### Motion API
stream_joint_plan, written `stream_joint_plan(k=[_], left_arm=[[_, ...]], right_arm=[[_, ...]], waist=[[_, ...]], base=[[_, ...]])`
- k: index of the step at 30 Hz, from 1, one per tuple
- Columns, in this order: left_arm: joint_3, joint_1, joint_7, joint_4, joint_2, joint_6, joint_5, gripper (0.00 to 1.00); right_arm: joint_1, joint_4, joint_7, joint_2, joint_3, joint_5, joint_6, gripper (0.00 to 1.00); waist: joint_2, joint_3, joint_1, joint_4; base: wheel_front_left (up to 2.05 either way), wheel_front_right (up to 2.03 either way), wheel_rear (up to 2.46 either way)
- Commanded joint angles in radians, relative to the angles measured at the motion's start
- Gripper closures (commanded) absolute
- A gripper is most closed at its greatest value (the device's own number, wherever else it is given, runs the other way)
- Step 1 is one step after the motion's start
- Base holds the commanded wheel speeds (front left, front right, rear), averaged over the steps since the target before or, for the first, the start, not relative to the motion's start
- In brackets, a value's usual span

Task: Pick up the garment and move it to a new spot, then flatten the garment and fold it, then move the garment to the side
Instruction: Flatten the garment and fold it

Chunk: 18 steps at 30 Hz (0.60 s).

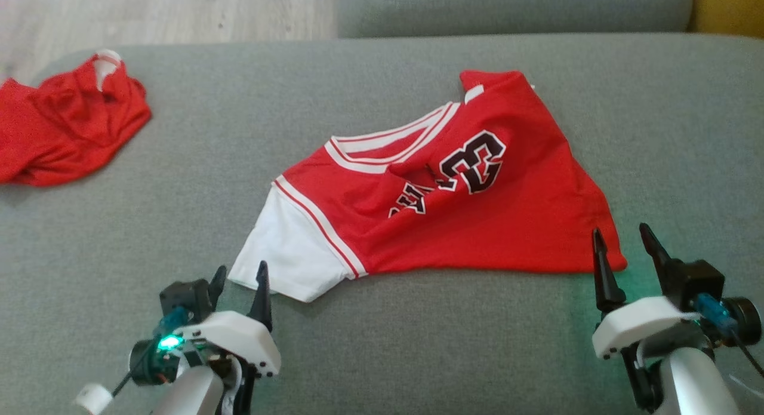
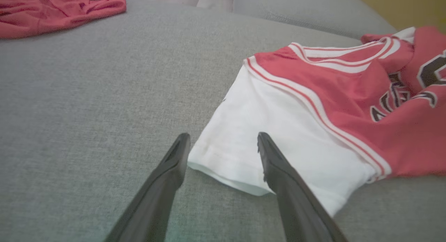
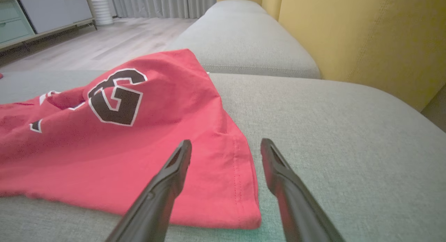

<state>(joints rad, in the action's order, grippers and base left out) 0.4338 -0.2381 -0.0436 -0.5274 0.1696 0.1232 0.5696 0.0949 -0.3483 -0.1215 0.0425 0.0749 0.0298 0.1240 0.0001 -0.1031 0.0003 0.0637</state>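
Grey woven cushion carries everything, with a yellow backrest beyond its right edge. Our shirt lies across the middle and right of the cushion, and its long lower side runs toward the near edge. Another red heap sits at the far left corner, well apart.

Both claws are released. The left claw has its fingers spread astride the cuff of the white sleeve. The right claw is parted over the red hem at the shirt's near right corner.

We judge the step to be taking these two corners so we can lift or spread the cloth. To do it well, we should bring each lower finger down onto the cushion and slide it under the edge. Each claw should then clench behind the stitched seam, not on the bare edge. Both should rise together so the cloth hangs evenly.

The knit looks thin, limp and slightly slick, so a shallow pinch may slip. It is red with white ribbed bands and a black number edged in white. A fold creases the chest and buckles the lettering, and the far shoulder is turned under. The cushion weave is coarse and should drag on the cloth
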Motion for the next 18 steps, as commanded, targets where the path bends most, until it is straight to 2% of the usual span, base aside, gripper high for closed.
stream_joint_plan(k=[1,10,18], left_arm=[[-0.034,-0.051,0.003,0.002,0.013,0.005,0.0,0.0],[-0.028,-0.113,0.001,-0.101,-0.005,0.021,-0.005,0.0],[-0.007,-0.138,-0.001,-0.145,-0.021,0.004,-0.007,0.0]], right_arm=[[0.038,0.017,0.003,0.008,-0.02,0.009,0.007,0.0],[0.112,-0.114,0.031,0.008,0.005,0.018,0.007,0.0],[0.179,-0.27,0.088,0.008,0.024,0.042,0.007,0.0]], waist=[[-0.0001,-0.022,-0.0003,-0.013],[-0.0001,-0.065,-0.0003,-0.012],[-0.0001,-0.082,-0.0003,0.001]], base=[[0.0,0.0,0.0],[0.0,0.0,0.0],[0.0,0.0,0.0]])
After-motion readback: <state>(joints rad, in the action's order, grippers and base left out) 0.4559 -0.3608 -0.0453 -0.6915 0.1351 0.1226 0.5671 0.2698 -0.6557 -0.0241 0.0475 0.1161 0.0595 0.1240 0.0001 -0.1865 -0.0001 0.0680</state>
